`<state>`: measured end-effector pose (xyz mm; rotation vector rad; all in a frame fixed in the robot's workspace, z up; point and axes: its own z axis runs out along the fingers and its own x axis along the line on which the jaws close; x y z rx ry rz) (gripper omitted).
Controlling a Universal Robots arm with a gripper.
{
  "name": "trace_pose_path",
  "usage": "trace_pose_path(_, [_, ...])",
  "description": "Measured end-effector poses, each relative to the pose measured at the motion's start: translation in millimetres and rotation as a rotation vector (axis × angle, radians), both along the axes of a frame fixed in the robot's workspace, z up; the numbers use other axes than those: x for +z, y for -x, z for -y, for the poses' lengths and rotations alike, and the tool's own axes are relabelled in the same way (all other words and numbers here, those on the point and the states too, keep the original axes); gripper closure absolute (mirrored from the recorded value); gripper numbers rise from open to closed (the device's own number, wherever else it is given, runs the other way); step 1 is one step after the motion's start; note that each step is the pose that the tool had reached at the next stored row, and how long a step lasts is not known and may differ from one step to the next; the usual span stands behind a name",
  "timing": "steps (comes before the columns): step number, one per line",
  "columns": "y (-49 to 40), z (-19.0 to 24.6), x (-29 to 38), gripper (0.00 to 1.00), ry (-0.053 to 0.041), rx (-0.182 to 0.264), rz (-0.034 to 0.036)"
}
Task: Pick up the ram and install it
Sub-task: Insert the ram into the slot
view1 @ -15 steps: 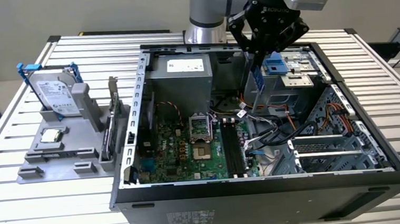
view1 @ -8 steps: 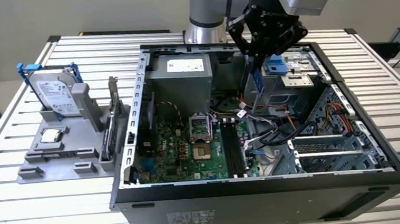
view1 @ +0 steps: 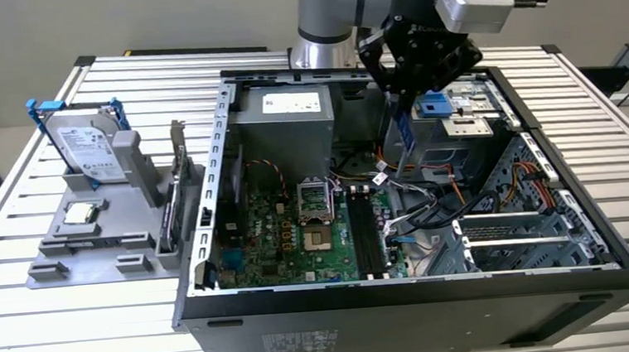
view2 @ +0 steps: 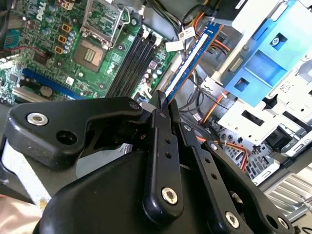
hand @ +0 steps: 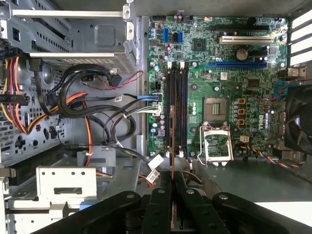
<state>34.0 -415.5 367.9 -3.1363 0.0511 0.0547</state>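
Ram (view1: 403,128) hangs above the slatted metal surface (view1: 81,325), over the open computer case (view1: 412,302) that lies on its side there. Inside the case we see the green motherboard (view1: 286,240), with cables and drive cages toward the exterior view's right. Beside the case, on the exterior view's left, a grey fixture (view1: 88,258) carries a hard drive (view1: 86,146) and a small square processor chip (view1: 79,213). The black end effector (view1: 400,87) is clamped on the ram, its fingers (view2: 161,126) pinching one end so that the blue stick juts out toward the board in the second wrist view, near a blue drive bracket (view2: 263,58). In the first wrist view we see the stick edge-on, seemingly in line with the black memory slots (hand: 178,107), yet well apart from them and not seated. We judge it light, stiff, thin and fragile: best held near one end, clear of the contacts, and pressed straight, never twisted. A white label runs along its face; its print is too small for us to read.
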Motion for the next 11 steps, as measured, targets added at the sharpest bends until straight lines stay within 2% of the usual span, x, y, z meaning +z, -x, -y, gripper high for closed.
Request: trace_pose_path(11, [0.0,0.1,-8.4,1.0,0.0,-0.006,0.0062])
